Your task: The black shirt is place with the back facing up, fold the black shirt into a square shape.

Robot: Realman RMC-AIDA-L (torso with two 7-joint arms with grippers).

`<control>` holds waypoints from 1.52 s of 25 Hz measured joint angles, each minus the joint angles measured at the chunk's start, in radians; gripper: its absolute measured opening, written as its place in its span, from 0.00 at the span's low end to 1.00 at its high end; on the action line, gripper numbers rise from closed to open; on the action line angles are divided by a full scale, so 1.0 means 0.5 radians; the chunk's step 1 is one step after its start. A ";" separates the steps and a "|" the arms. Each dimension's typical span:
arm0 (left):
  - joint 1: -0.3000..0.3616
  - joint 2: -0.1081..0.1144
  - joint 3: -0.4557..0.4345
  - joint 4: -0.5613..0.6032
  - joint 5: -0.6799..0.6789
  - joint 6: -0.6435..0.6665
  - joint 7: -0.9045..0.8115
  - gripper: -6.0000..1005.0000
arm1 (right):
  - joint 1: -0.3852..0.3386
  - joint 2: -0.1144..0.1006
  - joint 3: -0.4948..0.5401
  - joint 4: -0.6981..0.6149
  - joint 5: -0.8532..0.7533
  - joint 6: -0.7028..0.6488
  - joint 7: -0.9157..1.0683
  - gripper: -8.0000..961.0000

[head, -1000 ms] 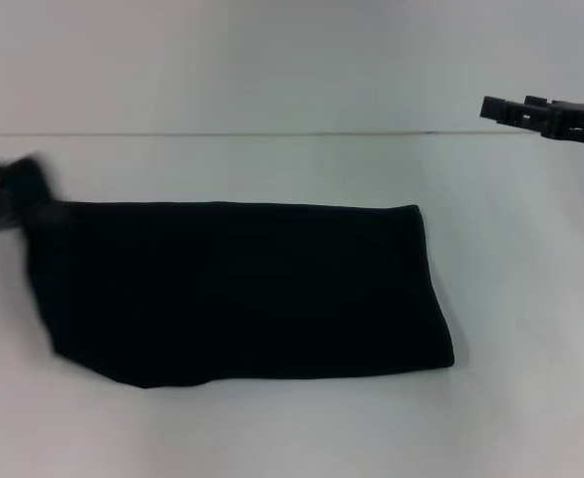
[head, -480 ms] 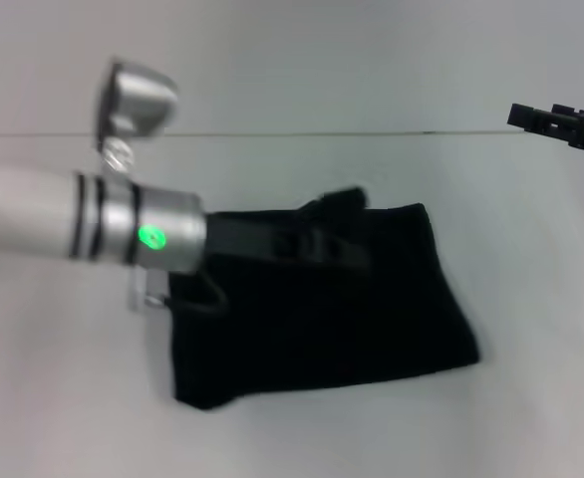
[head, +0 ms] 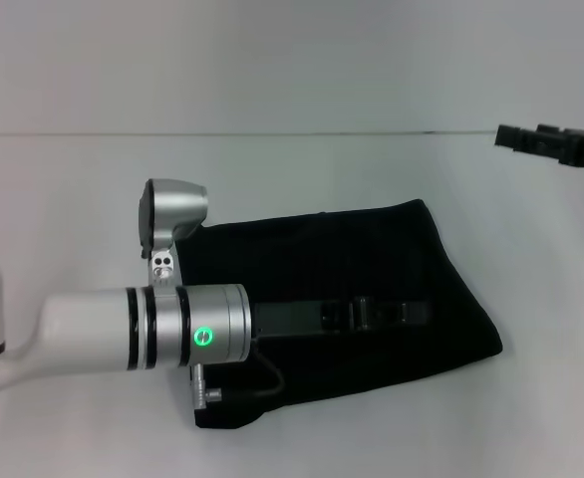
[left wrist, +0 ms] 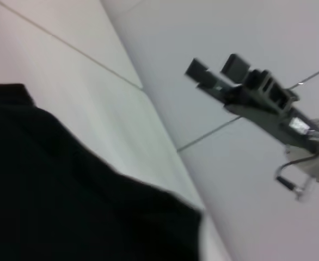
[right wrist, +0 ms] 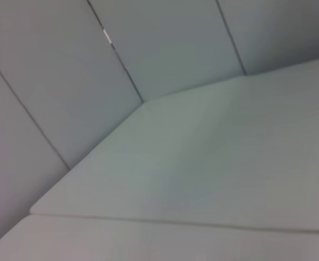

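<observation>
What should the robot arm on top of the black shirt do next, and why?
Probably let go and lift away. The left gripper lies over the black shirt, which already sits doubled into a compact, roughly square shape on the table. The right gripper hangs off to the side, away from the cloth.

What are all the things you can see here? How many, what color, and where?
shirt: one, black, folded, lying in the middle of the table.
table: one, white, under the shirt.
wall: one, pale grey, behind the table.
left arm: one, white and silver with a green light, reaching across over the shirt.
left gripper: one, black, over the shirt near its right side.
right gripper: one, black, raised at the far right, away from the shirt.
</observation>
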 joint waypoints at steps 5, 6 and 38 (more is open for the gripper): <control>0.026 0.014 0.013 0.060 -0.013 0.350 0.042 0.17 | 0.005 -0.062 -0.214 0.025 -0.003 -0.094 0.263 0.95; 0.043 0.017 0.014 0.103 -0.013 0.493 0.066 0.17 | 0.011 -0.074 -0.248 0.034 -0.004 -0.120 0.315 0.95; 0.412 0.087 0.013 0.481 0.011 0.729 0.805 0.94 | 0.323 0.110 -0.683 0.423 -0.057 0.135 0.565 0.93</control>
